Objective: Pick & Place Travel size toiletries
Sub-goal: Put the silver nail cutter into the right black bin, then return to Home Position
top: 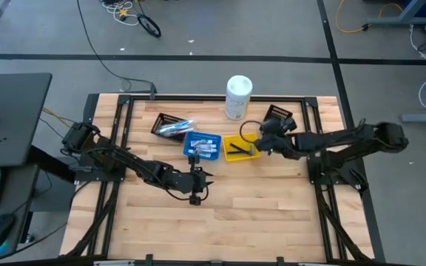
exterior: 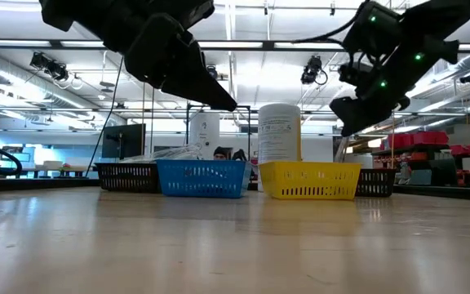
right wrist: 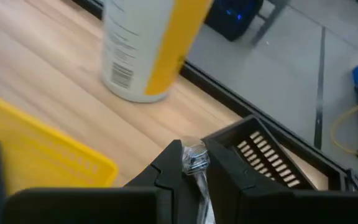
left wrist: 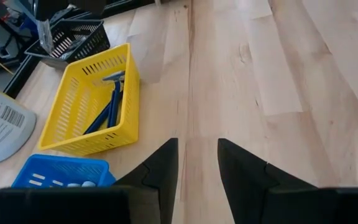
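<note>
I judge the sorting well under way. The blue bin (top: 203, 144) already holds several small white tubes (top: 205, 148), the yellow bin (top: 240, 147) holds dark-handled razors (left wrist: 107, 106), and the black bin on the left (top: 170, 126) carries a bundle of pale items that I take for toothbrushes, though I cannot make them out singly. The second black bin (top: 279, 117), at the far right near the white canister (top: 238, 97), appears to be where the item in my right gripper is about to go; I cannot see how much is in it.

My right gripper (right wrist: 192, 163) is clenched on a small wrapped item (right wrist: 195, 158), a shiny packet pinched between the fingers (right wrist: 166, 168), which I cannot identify more closely. From overhead that gripper hangs between the yellow bin and the right-hand black bin, raised off the worktop (top: 257, 214), with the arm stretched in from the right edge. I reckon this item is in transit and not yet dropped in a bin.

My left gripper (left wrist: 197, 168) is released and empty, its fingers parted with only bare wood showing between them. It hovers over open worktop just in front of the blue bin, arm reaching in from the left, pointing to the right.
</note>
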You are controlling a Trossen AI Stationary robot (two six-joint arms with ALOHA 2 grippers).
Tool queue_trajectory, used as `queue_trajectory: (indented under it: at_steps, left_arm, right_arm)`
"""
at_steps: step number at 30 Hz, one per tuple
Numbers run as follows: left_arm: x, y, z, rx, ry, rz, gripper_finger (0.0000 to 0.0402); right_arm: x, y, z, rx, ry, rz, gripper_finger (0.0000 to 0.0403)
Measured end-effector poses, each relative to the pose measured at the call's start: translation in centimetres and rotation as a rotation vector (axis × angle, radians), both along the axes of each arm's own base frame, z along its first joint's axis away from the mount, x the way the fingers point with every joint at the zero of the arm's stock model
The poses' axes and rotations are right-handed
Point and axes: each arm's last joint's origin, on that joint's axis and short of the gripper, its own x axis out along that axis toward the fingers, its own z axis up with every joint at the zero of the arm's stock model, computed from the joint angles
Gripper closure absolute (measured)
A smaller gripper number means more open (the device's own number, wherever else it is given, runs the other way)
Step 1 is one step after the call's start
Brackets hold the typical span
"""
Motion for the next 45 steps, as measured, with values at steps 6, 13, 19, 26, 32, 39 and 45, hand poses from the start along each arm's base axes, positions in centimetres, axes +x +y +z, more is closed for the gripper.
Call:
queue_trajectory:
  at_steps: [6,13,19,26,32,39,45]
  left_arm:
    - [0.0,0.0,0.0,-0.004,-0.002,0.002,0.0283]
    - [0.0,0.3,0.1,0.049,-0.019,0.082,0.0280]
    - [-0.1,0.4,0.1,0.075,-0.027,0.122,0.0282]
    - [-0.1,0.4,0.1,0.078,-0.028,0.127,0.0282]
    - [-0.1,0.4,0.1,0.076,-0.027,0.125,0.0283]
    - [-0.1,0.4,0.1,0.076,-0.027,0.125,0.0280]
    - [-0.1,0.4,0.1,0.076,-0.027,0.125,0.0282]
  right_arm:
    - [-0.6,-3.0,-0.4,0.156,-0.018,-0.051,0.0342]
    - [-1.5,-5.3,-0.8,0.249,-0.042,-0.107,0.0312]
    - [-2.5,-5.5,-2.5,0.249,-0.021,-0.125,0.0296]
    - [-2.1,-5.7,-2.6,0.211,-0.111,-0.073,0.0295]
    - [-1.8,-5.8,-2.4,0.210,-0.142,-0.044,0.0294]
    - [-0.9,-5.9,-1.7,0.232,-0.262,0.034,0.0294]
    - [0.0,-6.0,-0.7,0.243,-0.403,0.132,0.0294]
